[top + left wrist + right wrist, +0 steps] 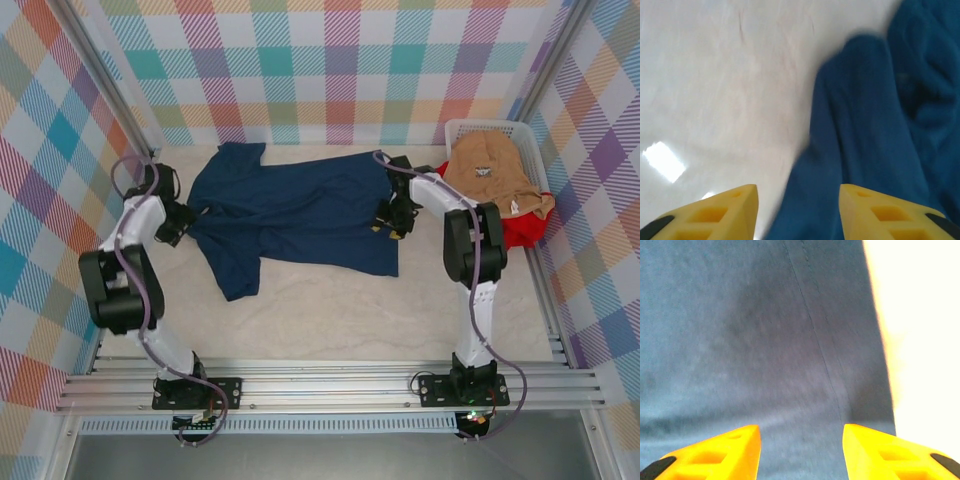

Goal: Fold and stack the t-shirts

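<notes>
Navy cloth lies under both grippers. On the left, the left gripper (799, 192) hangs with its yellow fingers (730, 212) parted and gripping nothing. The rumpled edge of the navy t-shirt (300, 215) runs up between them, so the left finger is over bare table (330, 310) and the right over cloth. Both fingers are cut off by the bottom of the wrist view.

The shirt lies spread across the middle of the table, one sleeve reaching near, another far. At its right hem the right gripper (801, 432) is also spread and empty above flat cloth with a thin seam; the table beside it is washed out white.

Farther right, a tan t-shirt (490, 170) drapes over a white basket (470, 126), partly covering a red t-shirt (520, 232).
</notes>
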